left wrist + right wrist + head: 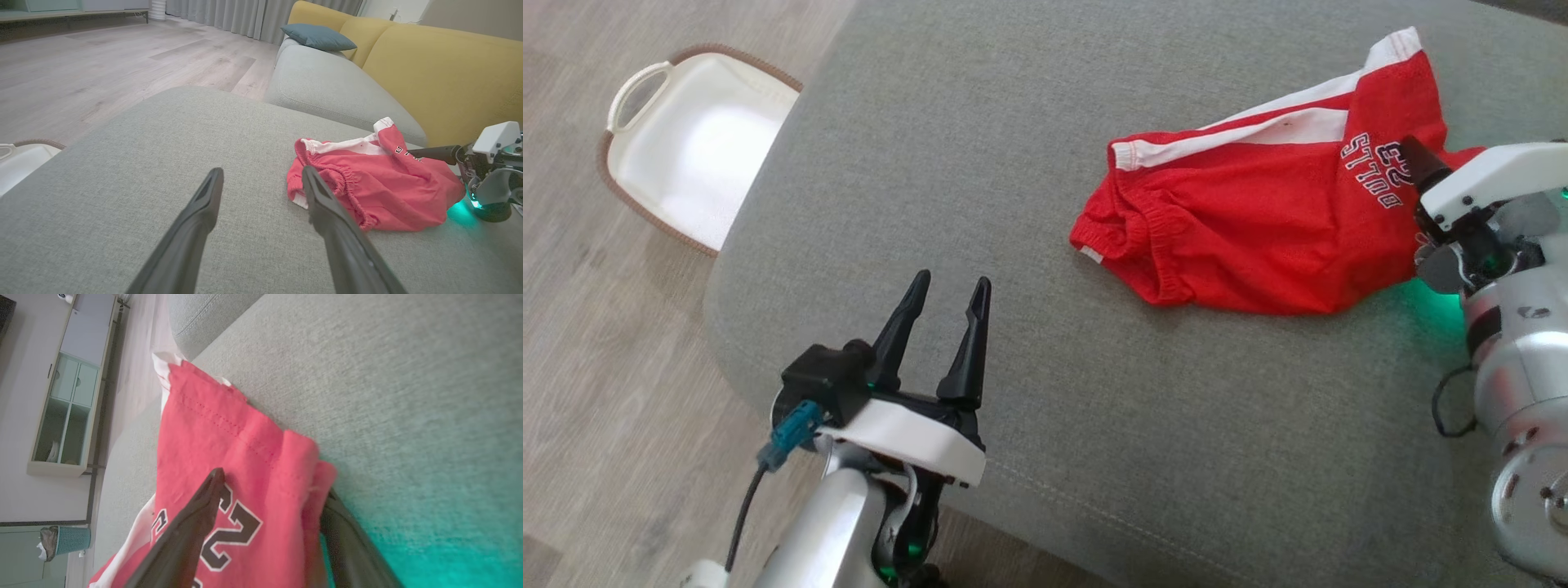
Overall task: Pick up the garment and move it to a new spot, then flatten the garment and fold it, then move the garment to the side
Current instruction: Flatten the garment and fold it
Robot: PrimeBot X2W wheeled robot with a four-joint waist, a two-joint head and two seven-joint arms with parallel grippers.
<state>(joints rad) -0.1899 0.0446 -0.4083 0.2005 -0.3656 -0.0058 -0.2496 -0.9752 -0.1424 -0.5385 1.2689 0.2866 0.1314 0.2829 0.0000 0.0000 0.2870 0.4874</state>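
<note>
The garment point(1241, 220) is a pair of red shorts with white side stripes and dark lettering, lying crumpled on the grey ottoman point(1094, 425) at the right. My right gripper point(1421, 167) is at its right edge and open. In the right wrist view one finger lies on top of the garment point(229, 428) by the printed number and the other sits under the fabric's edge, so my right gripper point(271, 488) straddles cloth. My left gripper point(953, 282) hovers open over the ottoman's near left corner, well left of the garment point(380, 192), with nothing in my left gripper point(261, 171).
A white basket point(686, 139) with a brown rim stands on the wood floor left of the ottoman. Behind the ottoman is a grey sofa seat point(327, 90) with a yellow back point(441, 69) and a teal cushion point(318, 36).
</note>
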